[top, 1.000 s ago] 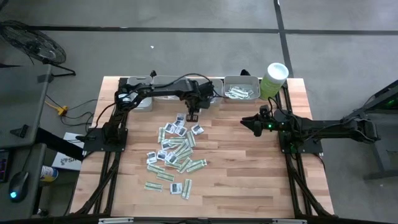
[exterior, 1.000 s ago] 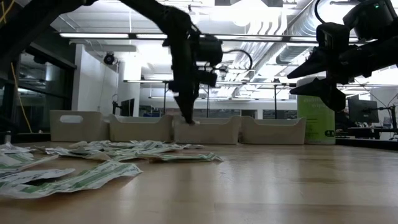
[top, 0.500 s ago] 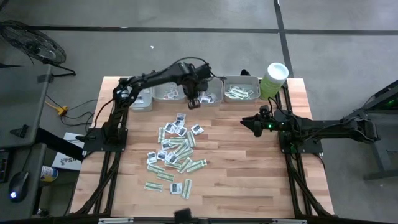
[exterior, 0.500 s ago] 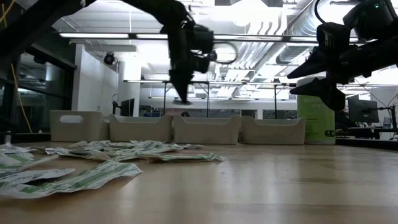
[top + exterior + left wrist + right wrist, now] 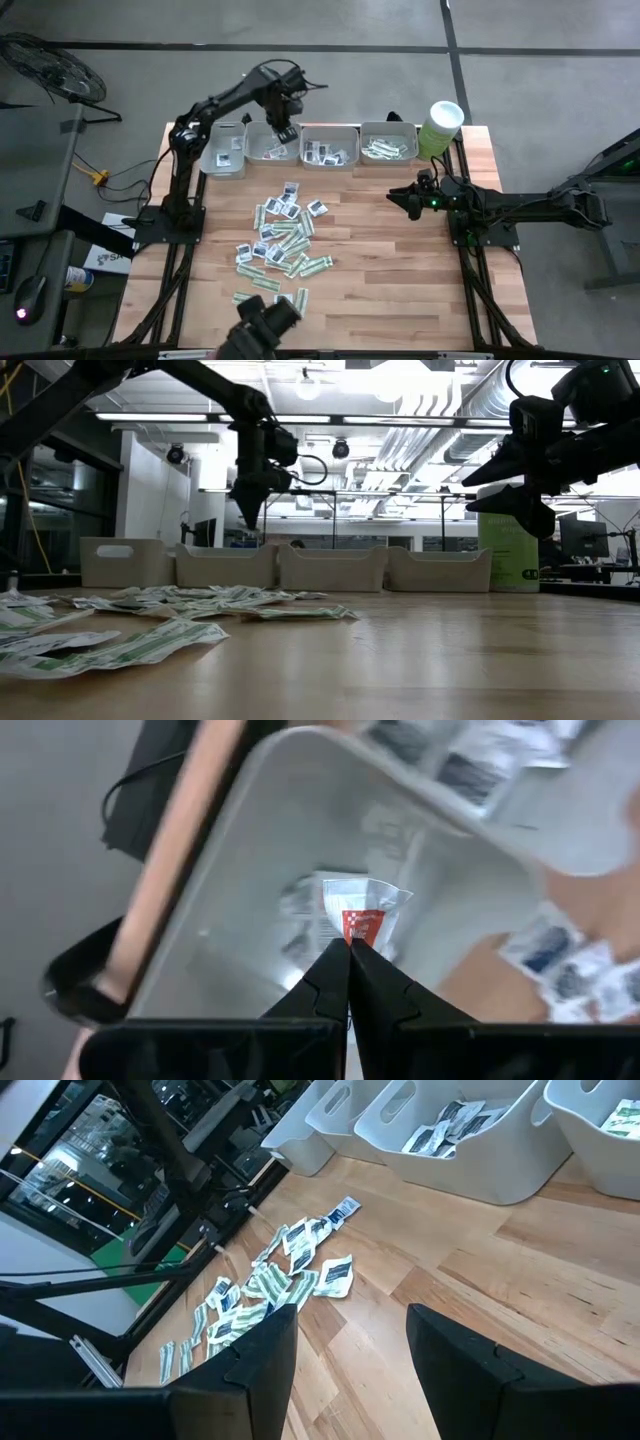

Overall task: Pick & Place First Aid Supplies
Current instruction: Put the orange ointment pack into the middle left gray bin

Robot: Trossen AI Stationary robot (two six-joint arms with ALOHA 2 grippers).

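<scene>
The first aid supplies (image 5: 280,240) lie in a loose pile of small flat sachets on the wooden table, also seen in the low view (image 5: 180,610). My left gripper (image 5: 283,131) hangs over the second grey tray from the left (image 5: 262,158) at the far edge, well above it in the low view (image 5: 250,520). It is shut on one white sachet with a red mark (image 5: 362,898). My right gripper (image 5: 405,197) waits open at the right, above the table (image 5: 350,1350), with nothing between its fingers. My left gripper pinches the white sachet by its edge at the red mark (image 5: 352,930), between the free ends of its two fingers (image 5: 325,975). The fingers point down from above. The sachet hangs below them, clear of the tray's floor.
Several grey trays (image 5: 388,158) stand in a row along the far edge, with sachets in them (image 5: 450,1120). A tall pale green tub with a white lid (image 5: 440,125) stands at the far right. A dark blurred shape (image 5: 258,325) shows at the near edge.
My left gripper, shut on the sachet throughout, has risen from the pile's far side. It has swung toward the far edge and the left, rolling as it went, to above the second tray. The dark shape has come into view at the near edge.
</scene>
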